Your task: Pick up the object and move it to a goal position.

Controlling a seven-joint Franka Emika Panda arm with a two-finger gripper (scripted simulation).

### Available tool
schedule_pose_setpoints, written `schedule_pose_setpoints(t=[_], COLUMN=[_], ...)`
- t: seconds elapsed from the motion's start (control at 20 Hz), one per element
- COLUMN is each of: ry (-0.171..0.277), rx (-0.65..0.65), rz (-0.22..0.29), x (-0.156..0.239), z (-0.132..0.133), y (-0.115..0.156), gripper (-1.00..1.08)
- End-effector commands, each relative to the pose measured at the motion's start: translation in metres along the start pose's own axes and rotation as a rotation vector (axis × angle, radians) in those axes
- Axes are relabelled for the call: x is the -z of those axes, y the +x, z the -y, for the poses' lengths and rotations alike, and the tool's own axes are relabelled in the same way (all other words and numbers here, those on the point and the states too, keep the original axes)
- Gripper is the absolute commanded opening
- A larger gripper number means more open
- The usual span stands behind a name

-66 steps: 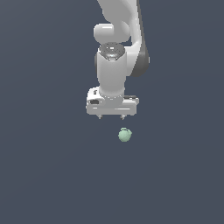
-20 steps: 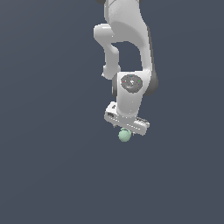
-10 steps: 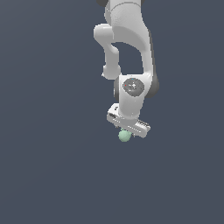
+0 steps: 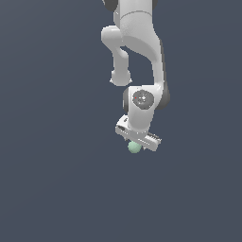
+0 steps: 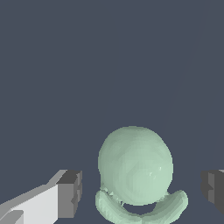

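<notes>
The object (image 4: 134, 148) is a small pale mint-green ball on the dark floor. In the exterior view it peeks out just under my white gripper (image 4: 137, 142), which is tilted and lowered over it. In the wrist view the object (image 5: 134, 166) fills the space between the two fingers, with a curved mint band along its lower side. My gripper (image 5: 141, 191) is open. One dark fingertip (image 5: 70, 193) and the other (image 5: 213, 190) each stand a small gap away from the ball and are not touching it.
Plain dark grey-blue floor (image 4: 56, 179) all around. No other objects or edges are in view. The white arm (image 4: 137, 42) rises above the gripper.
Since 3.3 s ago the gripper has come down, tilted and straddled the ball. Over the last second it has hardly moved, and the ball has stayed in place.
</notes>
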State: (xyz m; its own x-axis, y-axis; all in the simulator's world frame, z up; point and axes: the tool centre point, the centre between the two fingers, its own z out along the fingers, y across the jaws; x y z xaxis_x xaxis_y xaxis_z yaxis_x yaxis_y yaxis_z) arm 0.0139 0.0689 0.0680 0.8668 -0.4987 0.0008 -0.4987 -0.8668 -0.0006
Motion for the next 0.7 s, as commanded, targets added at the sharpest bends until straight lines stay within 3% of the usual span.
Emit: schedule_pose_setpoints(t=[0.0, 0.35, 0.4, 0.65], ry=[-0.001, -0.001, -0.001, -0.001], rx=[-0.001, -0.002, -0.002, -0.002], rz=[0.001, 0.001, 0.001, 0.001], x=[-0.014, -0.028, -0.028, -0.028], z=[-0.001, 0.000, 0.000, 0.000], y=[-0.001, 0.000, 0.000, 0.000], gripper=[1.00, 1.00, -1.00, -1.00])
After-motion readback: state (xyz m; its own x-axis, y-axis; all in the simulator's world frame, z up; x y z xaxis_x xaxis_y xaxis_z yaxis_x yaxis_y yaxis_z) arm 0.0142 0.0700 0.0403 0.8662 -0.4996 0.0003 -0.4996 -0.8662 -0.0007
